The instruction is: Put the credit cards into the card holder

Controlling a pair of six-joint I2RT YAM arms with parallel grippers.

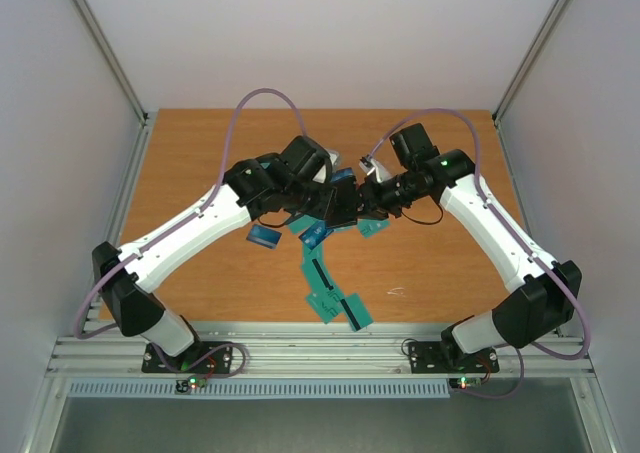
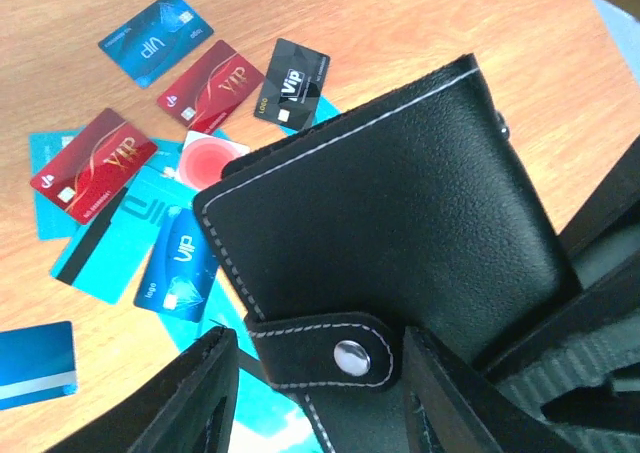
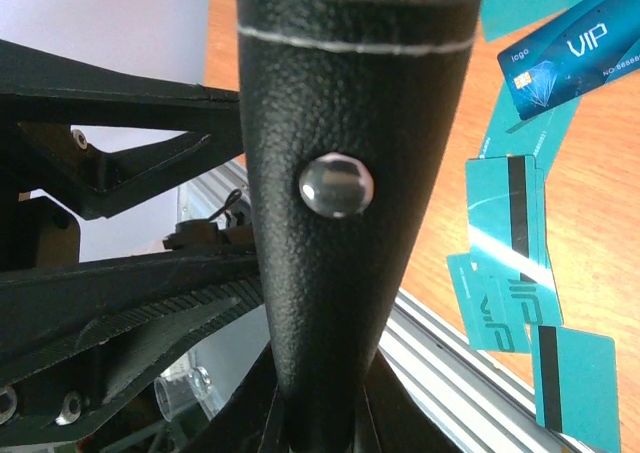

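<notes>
The black card holder (image 1: 345, 201) hangs in the air above the table's middle, between both grippers. It is folded, and its strap with a silver snap (image 2: 351, 354) is fastened. My right gripper (image 3: 325, 423) is shut on its lower end (image 3: 340, 173). My left gripper (image 2: 320, 373) is open, with its fingers (image 2: 190, 393) on either side of the strap, and a gap shows on the left side. Credit cards lie loose on the table below: red (image 2: 95, 163), blue (image 2: 155, 35), dark grey (image 2: 292, 83) and teal (image 1: 325, 273), some with a black stripe (image 3: 510, 233).
A white card with a red circle (image 2: 205, 158) lies among the cards. A blue card (image 1: 263, 236) lies apart to the left. An aluminium rail (image 1: 300, 348) runs along the near table edge. White walls and frame posts enclose the wooden table (image 1: 200, 153).
</notes>
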